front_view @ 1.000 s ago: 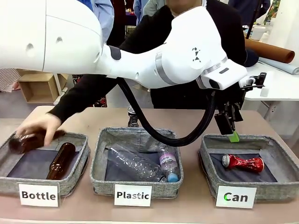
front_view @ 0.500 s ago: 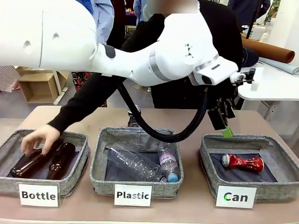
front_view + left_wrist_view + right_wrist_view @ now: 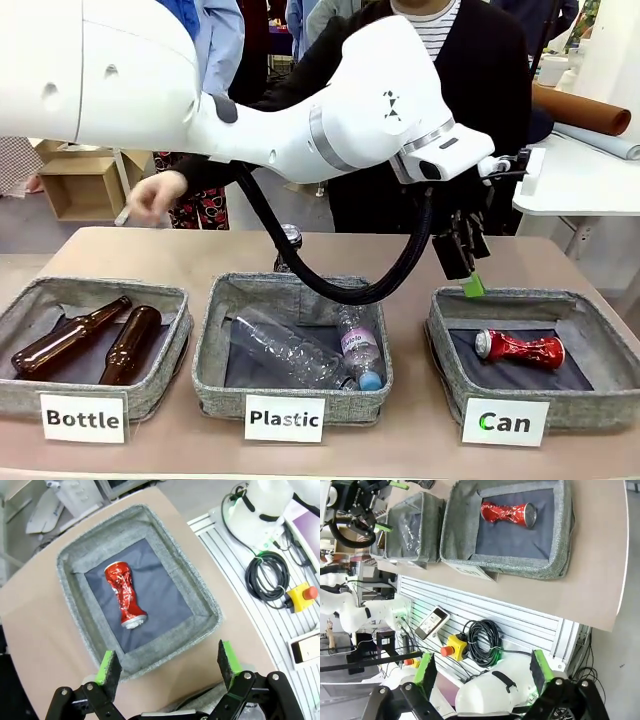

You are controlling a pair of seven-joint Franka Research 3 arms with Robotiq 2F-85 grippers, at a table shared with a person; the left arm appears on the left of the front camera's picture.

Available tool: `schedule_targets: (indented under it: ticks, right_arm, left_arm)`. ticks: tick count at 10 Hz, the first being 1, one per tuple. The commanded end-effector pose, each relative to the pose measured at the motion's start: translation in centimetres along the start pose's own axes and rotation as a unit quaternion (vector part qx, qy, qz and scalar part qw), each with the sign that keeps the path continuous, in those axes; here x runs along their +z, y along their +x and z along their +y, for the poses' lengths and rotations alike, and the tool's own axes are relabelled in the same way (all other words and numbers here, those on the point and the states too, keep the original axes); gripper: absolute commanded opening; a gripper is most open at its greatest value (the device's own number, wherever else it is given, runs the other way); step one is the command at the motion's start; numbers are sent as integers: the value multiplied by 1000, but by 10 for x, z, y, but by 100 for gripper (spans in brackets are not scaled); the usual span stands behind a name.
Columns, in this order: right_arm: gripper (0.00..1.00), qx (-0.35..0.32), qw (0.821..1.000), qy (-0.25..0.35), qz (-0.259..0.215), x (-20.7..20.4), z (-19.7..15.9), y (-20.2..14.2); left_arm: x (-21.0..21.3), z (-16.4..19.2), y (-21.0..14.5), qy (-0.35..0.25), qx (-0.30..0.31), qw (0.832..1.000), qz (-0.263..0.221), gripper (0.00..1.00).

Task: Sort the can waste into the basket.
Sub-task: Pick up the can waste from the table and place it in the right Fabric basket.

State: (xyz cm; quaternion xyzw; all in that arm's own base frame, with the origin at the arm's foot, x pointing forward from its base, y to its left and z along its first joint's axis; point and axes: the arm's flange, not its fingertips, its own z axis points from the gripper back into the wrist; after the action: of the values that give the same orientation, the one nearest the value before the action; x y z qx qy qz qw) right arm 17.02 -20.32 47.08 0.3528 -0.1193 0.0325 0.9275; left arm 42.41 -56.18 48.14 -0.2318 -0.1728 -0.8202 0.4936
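A crushed red can (image 3: 520, 348) lies on its side in the grey basket (image 3: 596, 392) labelled "Can" at the right. My left gripper (image 3: 465, 268) hangs open and empty just above that basket's far left corner. In the left wrist view the red can (image 3: 125, 595) lies in the basket (image 3: 182, 575) beyond my open left gripper (image 3: 167, 665). A silver-topped dark can (image 3: 289, 240) stands on the table behind the middle basket, partly hidden by the arm's cable. My right gripper (image 3: 482, 672) is open, far off the table's edge, facing the basket (image 3: 520, 565) and red can (image 3: 507, 512).
The left basket (image 3: 165, 375), labelled "Bottle", holds two brown bottles. Clear plastic bottles lie in the middle "Plastic" basket (image 3: 212, 360). A person stands at the far side, with a hand (image 3: 155, 195) raised over the table's far left. My left arm spans the table's middle.
The person's hand laid a second brown bottle in the Bottle basket and drew back upward. My left gripper, still open, moved slightly left and up from the Can basket.
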Motion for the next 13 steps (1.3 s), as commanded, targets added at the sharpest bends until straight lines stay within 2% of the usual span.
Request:
schedule_targets:
  ticks: [1,2,3,5,6,7,8,9,10,11,12,13]
  right_arm:
    - [100,14,1000,-6,6,-14,8,0]
    - [100,35,999,9,19,-22,17,2]
    - [100,52,998,14,29,-36,28,7]
    - [100,99,992,38,64,-79,55,22]
    - [100,108,989,50,88,-103,65,28]
    - [100,129,979,110,113,-129,80,34]
    - [100,120,967,185,126,-158,94,43]
    - [100,108,963,222,109,-183,109,51]
    - [100,92,950,266,138,-207,126,57]
    - [100,90,941,285,158,-229,141,61]
    - [100,76,930,314,178,-248,153,70]
    - [100,69,939,309,132,-254,156,76]
  left_arm:
    - [16,-6,-9,4,17,1000,19,100]
    - [36,-13,-24,6,31,999,29,100]
    - [68,-25,-47,-2,41,999,20,100]
    - [150,-65,-114,37,124,991,-32,100]
    - [182,-88,-147,44,176,981,-73,100]
    - [210,-106,-177,40,251,959,-123,100]
    - [229,-122,-219,11,359,910,-208,100]
    - [243,-141,-257,-17,442,853,-279,100]
    - [254,-173,-303,-34,496,795,-348,100]
    - [265,-220,-356,6,556,725,-406,100]
    - [272,-288,-415,25,556,666,-497,100]
    - [275,-351,-452,80,571,605,-549,100]
